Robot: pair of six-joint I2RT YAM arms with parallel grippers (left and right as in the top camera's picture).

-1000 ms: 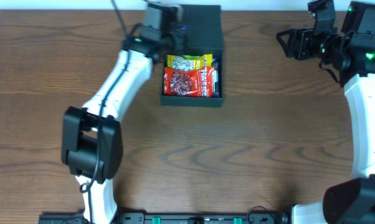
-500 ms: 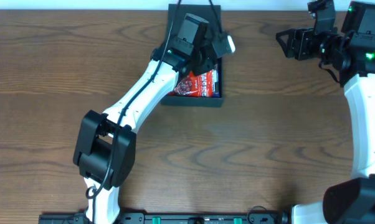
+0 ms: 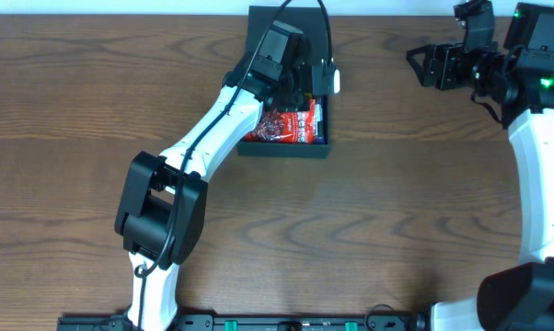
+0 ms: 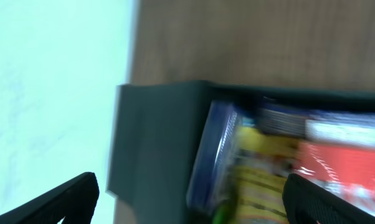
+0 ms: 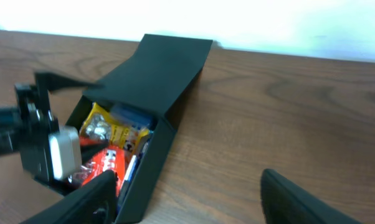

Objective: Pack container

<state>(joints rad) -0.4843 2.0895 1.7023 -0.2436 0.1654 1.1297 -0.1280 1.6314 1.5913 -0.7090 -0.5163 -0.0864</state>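
The container (image 3: 284,150) is a dark box at the table's far middle, with its flap lid (image 3: 286,23) lying open toward the back edge. Inside it lie a red packet (image 3: 282,127), a yellow packet (image 5: 113,132) and a blue one (image 4: 215,155). My left gripper (image 3: 316,83) hovers over the box's back right part, jaws wide open and empty. In its wrist view the left gripper (image 4: 194,199) spans the lid and the packets. At the far right my right gripper (image 3: 415,64) is open and empty, well away from the container (image 5: 156,155).
Bare wood-grain table (image 3: 397,211) surrounds the box. The table's back edge (image 5: 299,53) runs just behind the lid, with a white wall beyond. The left arm (image 3: 213,138) stretches diagonally from the near left toward the box.
My left gripper swung right from the box's back left corner to above its contents and opened wide. The right arm stayed put, its jaws still open.
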